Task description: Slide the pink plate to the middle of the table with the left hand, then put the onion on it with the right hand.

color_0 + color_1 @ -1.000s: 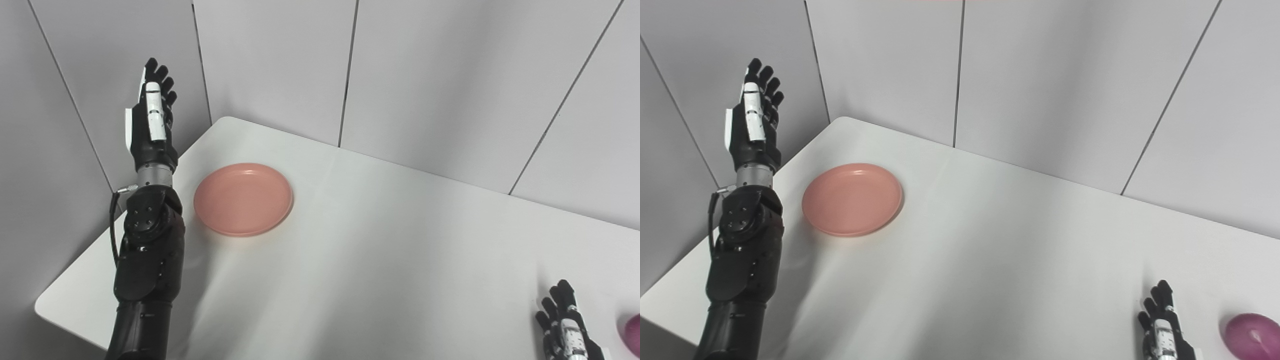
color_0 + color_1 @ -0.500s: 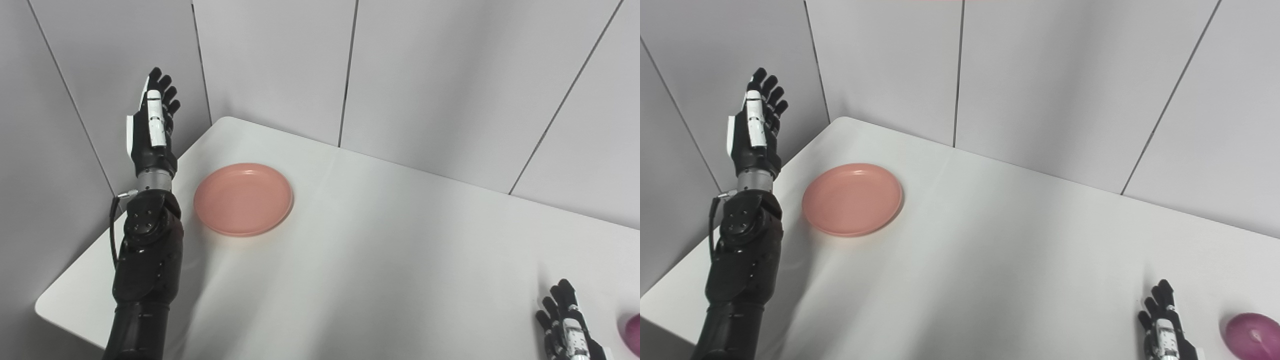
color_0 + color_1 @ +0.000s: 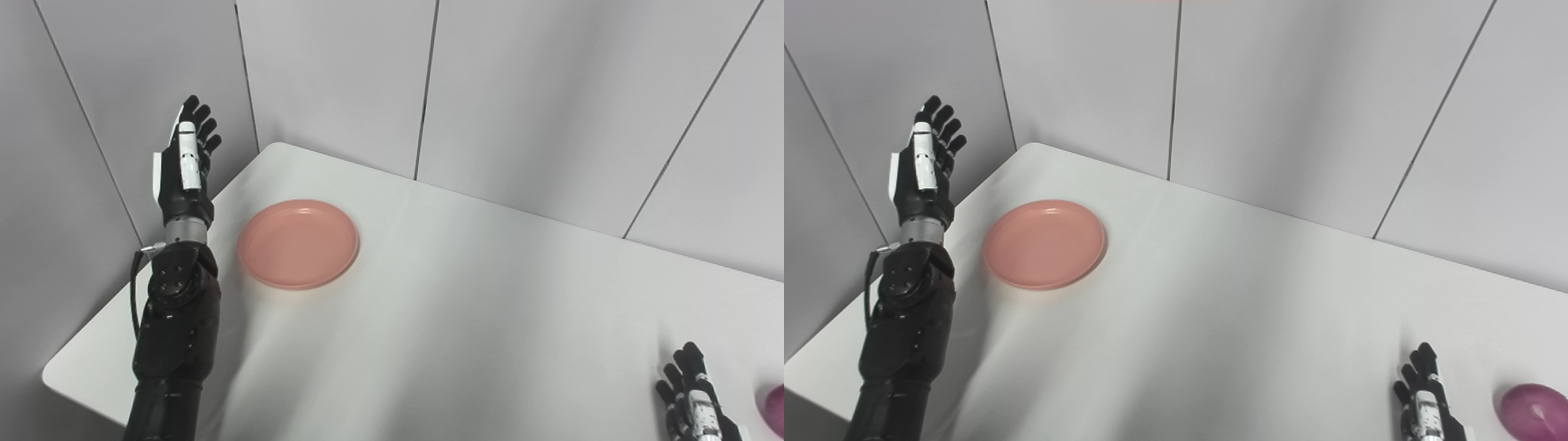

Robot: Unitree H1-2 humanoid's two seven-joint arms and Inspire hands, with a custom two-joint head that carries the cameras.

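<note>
The pink plate (image 3: 298, 242) lies flat on the white table (image 3: 465, 306), toward its far left corner. My left hand (image 3: 185, 160) is held up level just left of the plate, above the table's left edge, open with straight fingers and not touching the plate. A purple onion (image 3: 1534, 411) rests on the table at the bottom right. My right hand (image 3: 1426, 401) is low at the bottom edge, a short way left of the onion, open and holding nothing.
Grey wall panels (image 3: 343, 73) stand close behind the table and along its left side. The table's left edge (image 3: 92, 331) runs diagonally under my left forearm (image 3: 174, 331).
My left hand has dropped lower, staying open. The plate, the onion and my right hand have not moved.
</note>
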